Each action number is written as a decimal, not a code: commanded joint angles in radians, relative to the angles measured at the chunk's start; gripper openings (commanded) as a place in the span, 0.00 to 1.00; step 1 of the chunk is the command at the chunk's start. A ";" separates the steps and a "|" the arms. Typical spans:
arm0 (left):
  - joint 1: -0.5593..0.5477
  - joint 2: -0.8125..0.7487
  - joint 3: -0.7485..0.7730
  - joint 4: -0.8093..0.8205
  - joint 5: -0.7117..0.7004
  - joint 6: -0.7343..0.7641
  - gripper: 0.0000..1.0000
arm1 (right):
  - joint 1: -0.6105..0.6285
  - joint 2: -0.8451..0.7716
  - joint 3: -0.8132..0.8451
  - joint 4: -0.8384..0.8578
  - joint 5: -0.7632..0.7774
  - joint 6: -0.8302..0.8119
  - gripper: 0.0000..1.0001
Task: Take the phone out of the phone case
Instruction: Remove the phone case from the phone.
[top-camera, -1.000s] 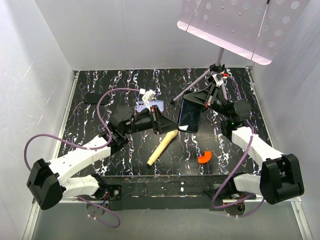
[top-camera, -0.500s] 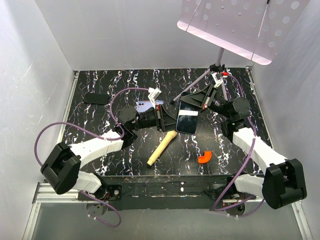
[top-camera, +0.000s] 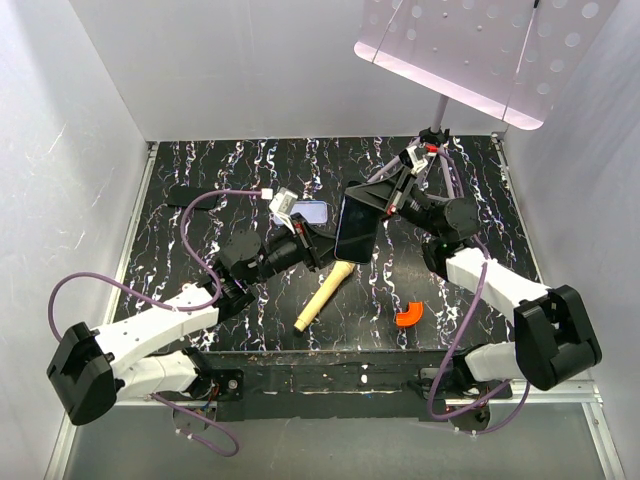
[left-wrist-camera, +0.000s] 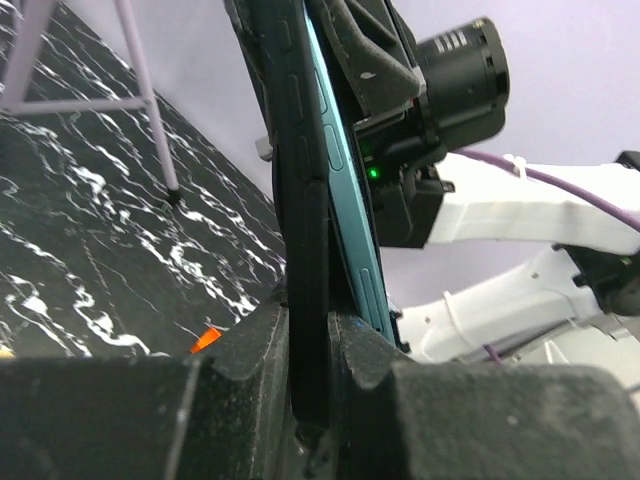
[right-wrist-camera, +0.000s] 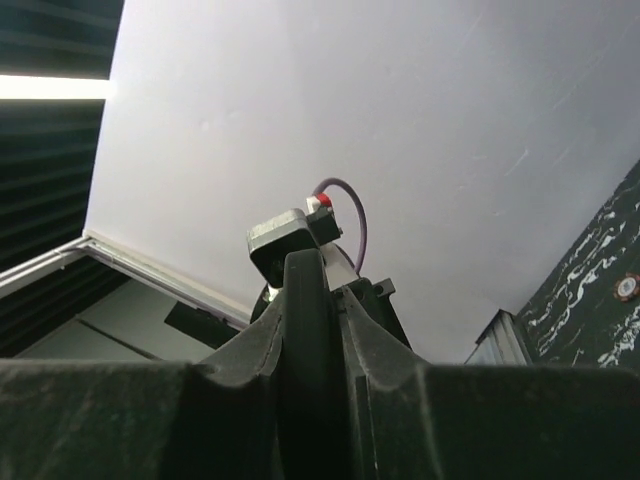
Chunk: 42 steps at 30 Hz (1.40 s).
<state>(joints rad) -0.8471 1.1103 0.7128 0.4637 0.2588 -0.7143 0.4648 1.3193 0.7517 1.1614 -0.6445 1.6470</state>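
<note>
The phone (top-camera: 357, 228), a slab with a glossy black face, hangs above the middle of the table between both grippers. My right gripper (top-camera: 385, 198) is shut on its upper right end, and its edge fills the jaws in the right wrist view (right-wrist-camera: 305, 330). My left gripper (top-camera: 322, 250) is shut on its lower left end. In the left wrist view, the jaws pinch a thin dark layer (left-wrist-camera: 305, 250), with a teal-edged slab (left-wrist-camera: 345, 190) right beside it. The lavender phone case (top-camera: 311, 211) lies flat on the table behind my left gripper, partly hidden.
A wooden stick (top-camera: 322, 293) lies below the phone. An orange curved piece (top-camera: 409, 315) sits at the front right, also in the left wrist view (left-wrist-camera: 205, 340). A dull black rectangle (top-camera: 190, 197) lies far left. A tripod stand (top-camera: 437, 135) stands at the back right.
Both grippers have carried the phone left and slightly toward the back. The left arm has swung outward and its wrist now reaches up from lower left.
</note>
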 joint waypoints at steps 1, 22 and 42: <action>0.026 0.117 -0.053 -0.166 -0.489 0.266 0.00 | 0.136 -0.043 0.031 0.238 0.229 0.393 0.01; 0.108 0.063 -0.050 -0.088 0.150 -0.017 0.00 | 0.123 -0.086 -0.123 0.151 0.316 0.361 0.01; 0.135 -0.256 0.181 -0.616 0.602 0.089 0.70 | -0.106 -0.054 0.021 -0.081 -0.089 0.031 0.01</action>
<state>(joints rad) -0.7147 0.8200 0.7734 -0.0311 0.6743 -0.5865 0.3679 1.2839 0.7120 1.0111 -0.6846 1.6943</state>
